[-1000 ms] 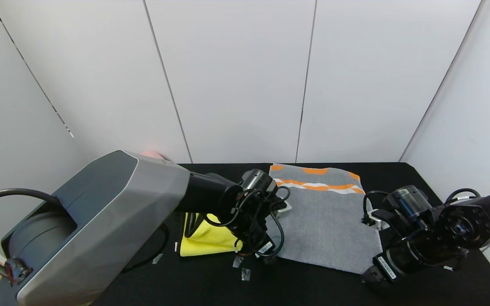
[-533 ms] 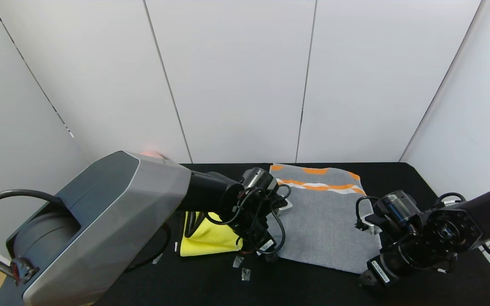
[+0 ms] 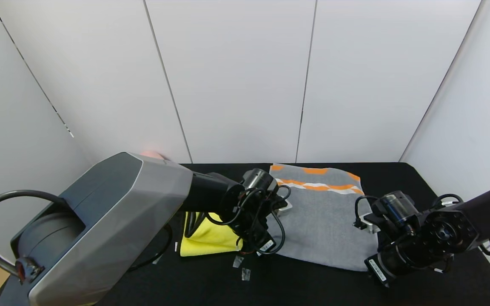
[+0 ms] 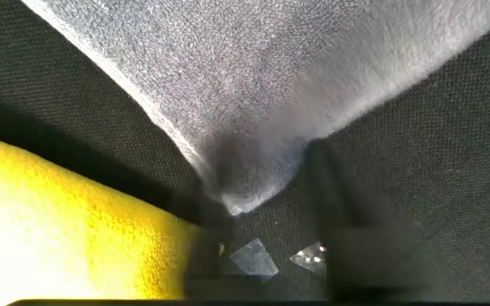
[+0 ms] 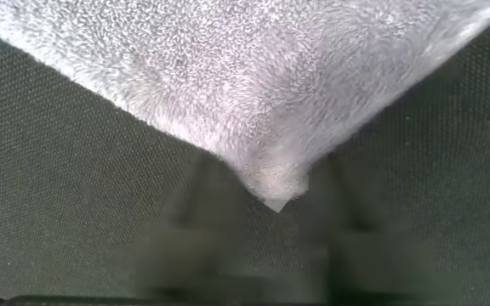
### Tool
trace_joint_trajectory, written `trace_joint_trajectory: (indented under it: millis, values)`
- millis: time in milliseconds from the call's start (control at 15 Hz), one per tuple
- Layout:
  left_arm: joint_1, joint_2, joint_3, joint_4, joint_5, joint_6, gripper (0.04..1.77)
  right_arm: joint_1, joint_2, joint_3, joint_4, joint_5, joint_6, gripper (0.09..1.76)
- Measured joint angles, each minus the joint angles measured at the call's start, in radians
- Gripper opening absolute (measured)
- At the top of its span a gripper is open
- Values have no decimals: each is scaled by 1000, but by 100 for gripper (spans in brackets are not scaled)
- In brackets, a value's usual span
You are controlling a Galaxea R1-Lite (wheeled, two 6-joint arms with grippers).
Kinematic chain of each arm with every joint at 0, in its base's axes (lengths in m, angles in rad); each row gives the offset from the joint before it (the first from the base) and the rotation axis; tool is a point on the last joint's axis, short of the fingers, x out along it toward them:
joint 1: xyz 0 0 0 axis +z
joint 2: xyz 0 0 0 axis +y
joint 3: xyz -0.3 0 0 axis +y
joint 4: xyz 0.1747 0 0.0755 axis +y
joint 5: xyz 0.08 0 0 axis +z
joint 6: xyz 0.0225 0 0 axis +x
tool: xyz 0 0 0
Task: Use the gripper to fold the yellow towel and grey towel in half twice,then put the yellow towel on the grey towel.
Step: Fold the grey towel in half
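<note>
A: Start with the head view; what lies on the black tabletop [image 3: 313, 284]?

B: The grey towel [image 3: 321, 221] is spread flat near the middle, its orange and white wavy bands at the far end; the yellow towel [image 3: 209, 240] lies just beside it on the robot's left, partly hidden under the left arm; a few small scraps of tape [image 3: 241, 267] sit on the tabletop near the front.

A: And the arms?

B: The left pincer [image 3: 266, 254] is down at the grey towel's near-left corner; the right pincer [image 3: 374, 272] is down at its near-right corner; from here the fingertips themselves are hidden behind the wrists.

A: What does the left wrist view give?

B: The grey towel [image 4: 279, 85] narrows to a corner that runs down into the left pincer [image 4: 258, 204]; the fingers are blurred dark shapes, still closing on that corner; the yellow towel [image 4: 66, 229] shows just beside it, and two tape scraps [image 4: 249, 259] glint on the tabletop [image 4: 441, 170] close by.

A: And the right wrist view?

B: Much the same; the grey towel [image 5: 253, 76] comes to a point, and its tip sits between the blurred fingers of the right pincer [image 5: 270, 200]; they are still closing in on the corner; dark tabletop [image 5: 58, 170] fills the rest.
</note>
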Motion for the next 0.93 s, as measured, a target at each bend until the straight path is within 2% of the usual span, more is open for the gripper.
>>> trace_joint_trajectory:
  millis: [67, 400, 600, 933]
  values:
    - [-1, 0, 1, 0, 0, 0, 10, 0, -1, 1, 0, -1, 0, 14]
    - [-1, -7, 12, 7, -1, -1, 10, 3, -15, 2, -1, 0, 14, 14]
    - [-4, -30, 14, 60, -12, -24, 10, 4, -39, 12, 4, 8, 16, 14]
    - [-14, -130, 118, 71, -15, -25, 10, 8, -107, 68, 10, 29, 7, 14]
